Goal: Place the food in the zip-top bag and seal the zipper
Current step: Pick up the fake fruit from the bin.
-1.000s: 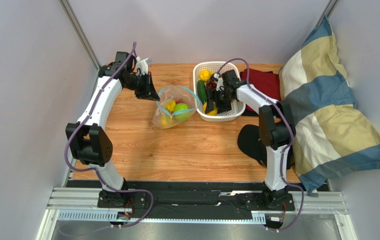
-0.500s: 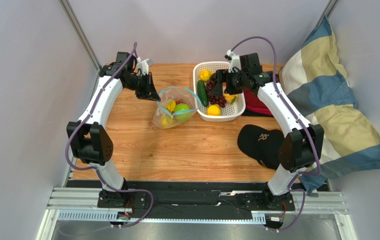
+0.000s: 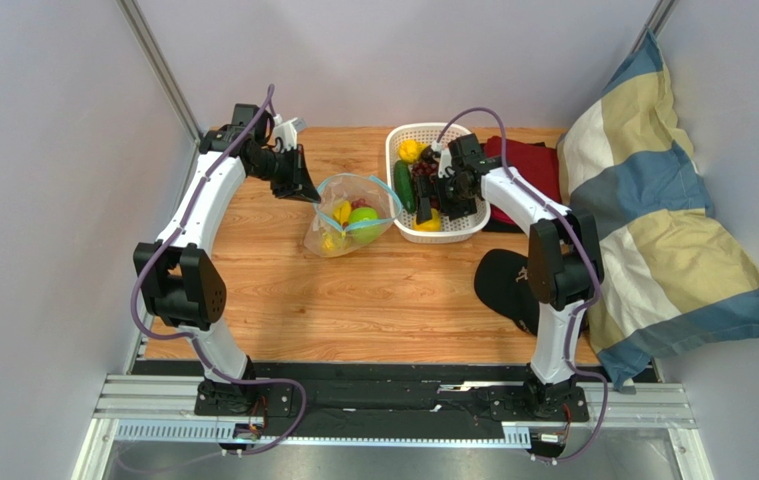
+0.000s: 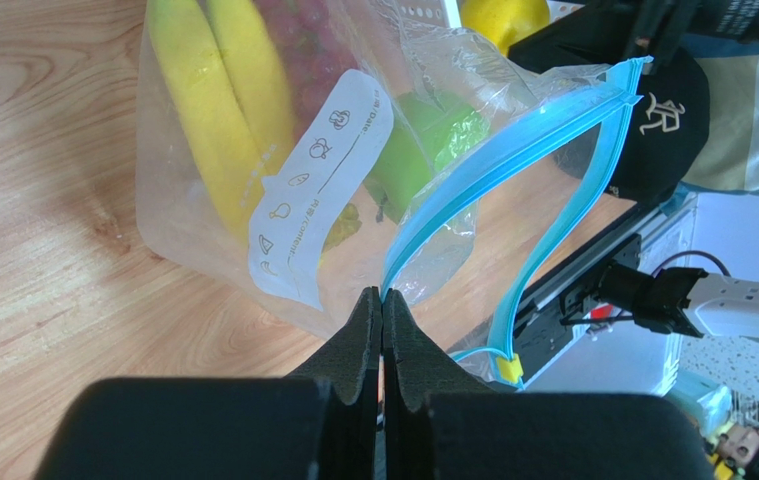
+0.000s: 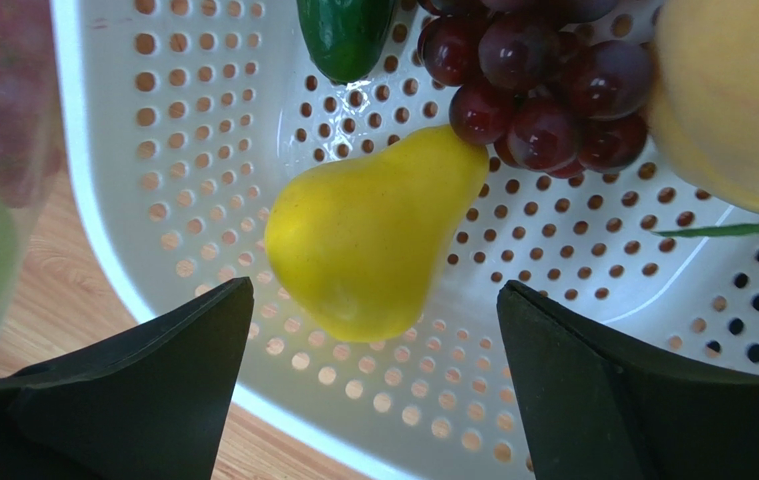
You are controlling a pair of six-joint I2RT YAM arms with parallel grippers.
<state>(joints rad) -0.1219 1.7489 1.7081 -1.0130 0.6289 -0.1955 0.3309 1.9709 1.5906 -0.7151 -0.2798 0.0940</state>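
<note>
The clear zip-top bag (image 3: 351, 218) lies on the table, its mouth held open. Inside it are a yellow banana bunch (image 4: 218, 90), a green fruit (image 4: 423, 150) and something reddish. My left gripper (image 4: 381, 295) is shut on the bag's mouth edge, right at the teal zipper (image 4: 498, 165). My right gripper (image 5: 375, 290) hangs open low inside the white basket (image 5: 153, 180). Its fingers stand on either side of a yellow pear (image 5: 373, 235) without touching it. Dark grapes (image 5: 543, 90), a cucumber (image 5: 345, 35) and a yellow-orange fruit (image 5: 733, 100) lie beside the pear.
The basket (image 3: 390, 160) stands just right of the bag. A red cloth (image 3: 528, 165) lies to the right of it, a black cap (image 3: 508, 280) in front and a striped pillow (image 3: 653, 220) along the right side. A yellow slider (image 4: 509, 368) sits on the zipper's near end.
My right arm lifted and swung back above the basket, then came down into it again with its jaws spread wider. The left gripper and the bag stayed still.
</note>
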